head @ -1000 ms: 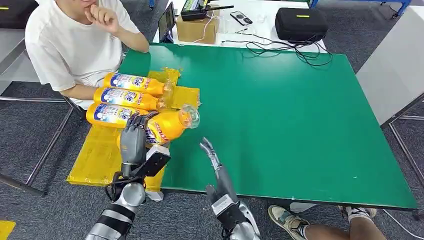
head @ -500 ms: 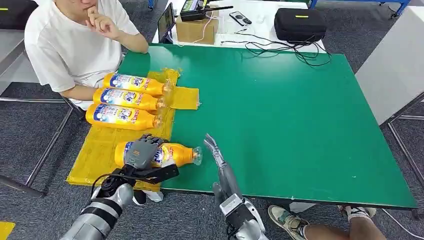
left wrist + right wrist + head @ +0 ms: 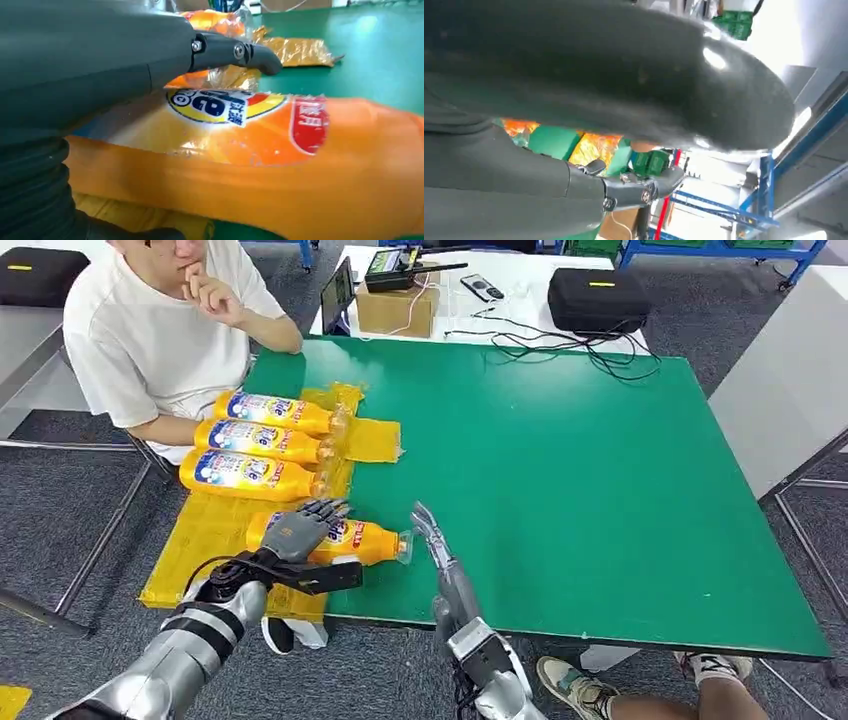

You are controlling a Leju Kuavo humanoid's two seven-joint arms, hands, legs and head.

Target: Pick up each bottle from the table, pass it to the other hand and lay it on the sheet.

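I've got a green table [image 3: 560, 460] here with a yellow sheet [image 3: 215, 535] draped over its 9 o'clock edge. Four orange bottles lie on the sheet: three [image 3: 262, 443] side by side, and a fourth [image 3: 355, 540] nearer me, its cap end poking onto bare green.
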